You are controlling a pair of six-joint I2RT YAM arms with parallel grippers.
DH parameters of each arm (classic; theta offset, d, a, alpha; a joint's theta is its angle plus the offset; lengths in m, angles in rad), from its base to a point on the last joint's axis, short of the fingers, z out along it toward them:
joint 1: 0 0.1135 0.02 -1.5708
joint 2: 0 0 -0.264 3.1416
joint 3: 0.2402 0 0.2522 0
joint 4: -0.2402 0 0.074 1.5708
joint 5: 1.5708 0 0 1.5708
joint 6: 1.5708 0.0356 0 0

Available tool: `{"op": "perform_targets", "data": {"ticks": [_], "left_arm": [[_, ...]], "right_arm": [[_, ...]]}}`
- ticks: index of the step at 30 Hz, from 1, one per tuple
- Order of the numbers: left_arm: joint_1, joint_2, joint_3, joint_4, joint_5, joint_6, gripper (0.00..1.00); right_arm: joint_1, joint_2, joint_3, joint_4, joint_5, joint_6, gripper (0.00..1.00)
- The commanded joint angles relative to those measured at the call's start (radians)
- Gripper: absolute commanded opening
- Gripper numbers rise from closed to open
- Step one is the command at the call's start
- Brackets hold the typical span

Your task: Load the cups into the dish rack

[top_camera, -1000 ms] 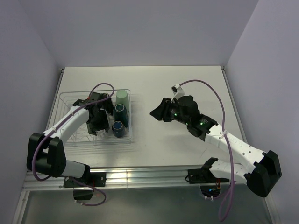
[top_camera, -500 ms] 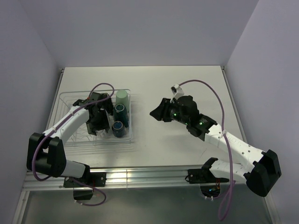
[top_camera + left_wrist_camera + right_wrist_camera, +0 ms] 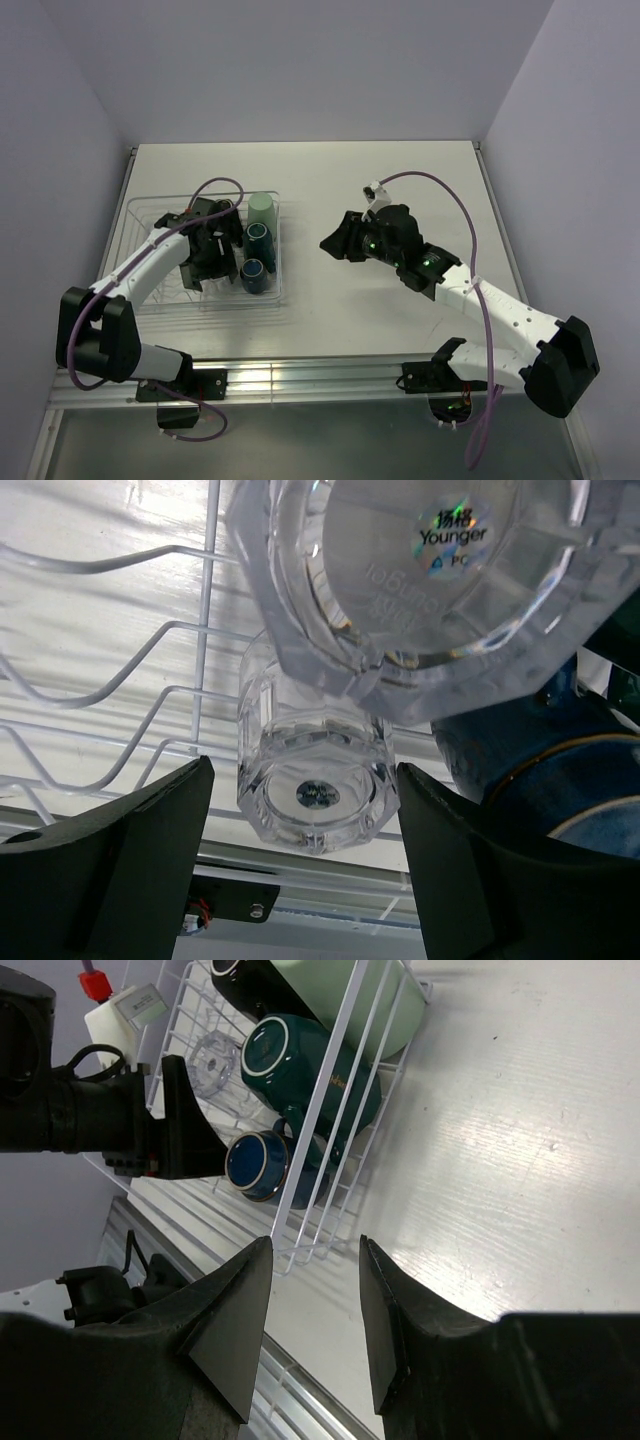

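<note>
The dish rack point(image 3: 140, 210) stands at the left of the table. A mint green tumbler point(image 3: 263, 211), a dark green mug point(image 3: 257, 240) and a navy mug point(image 3: 252, 272) lie in its right side. My left gripper point(image 3: 205, 268) is inside the rack and open. In the left wrist view its fingers point(image 3: 130, 860) stand wide on either side of a clear tumbler point(image 3: 315, 785) lying on the wires, not pressing it. A second clear tumbler point(image 3: 430, 590) is close above. The black mug point(image 3: 240, 975) shows at the edge of the right wrist view. My right gripper point(image 3: 330, 241) is open and empty, right of the rack.
The rack's white wires point(image 3: 150, 640) run under and beside the left gripper's fingers. The navy mug point(image 3: 545, 780) is close to the right finger. The metal rail point(image 3: 300, 380) runs along the table's near edge. Walls enclose the table on three sides.
The left gripper has stayed in place inside the rack. The right arm has moved very little. No cup has visibly moved.
</note>
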Motion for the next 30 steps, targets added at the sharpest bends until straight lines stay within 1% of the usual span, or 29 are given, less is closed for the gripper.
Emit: {"op": "perform_targets", "data": {"ticks": [1,13,16,19,21,22,23,24,25,27,30], "left_arm": [[0.004,-0.052,0.044,-0.021,-0.016,0.000,0.80],[0.004,-0.137,0.168,-0.105,-0.003,0.008,0.80],[0.004,-0.170,0.238,-0.121,0.008,0.011,0.80],[0.004,-0.206,0.347,-0.134,0.023,0.015,0.80],[0.004,-0.225,0.369,-0.095,0.042,0.017,0.80],[0.004,-0.239,0.377,-0.073,0.068,0.015,0.90],[0.004,-0.270,0.374,-0.046,0.088,0.012,0.90],[0.004,-0.287,0.363,0.020,0.102,0.012,0.91],[0.004,-0.304,0.346,0.048,0.134,0.014,0.99],[0.004,-0.342,0.331,0.115,0.158,0.040,0.99],[0.004,-0.399,0.297,0.186,0.213,0.058,0.99]], "right_arm": [[0.000,0.006,0.010,0.036,-0.005,-0.015,0.47],[0.003,0.011,0.018,0.025,0.004,-0.017,0.47],[0.001,0.011,0.022,0.014,0.015,-0.021,0.47],[0.003,-0.005,0.039,-0.015,0.038,-0.029,0.47],[0.003,-0.018,0.045,-0.035,0.052,-0.033,0.48],[0.001,-0.026,0.056,-0.044,0.074,-0.037,0.48],[0.001,-0.038,0.062,-0.055,0.087,-0.038,0.48],[0.001,-0.045,0.074,-0.075,0.096,-0.041,0.48],[0.001,-0.061,0.080,-0.082,0.110,-0.043,0.50],[0.001,-0.083,0.091,-0.105,0.122,-0.047,0.51],[0.001,-0.140,0.099,-0.131,0.154,-0.055,0.58]]}}
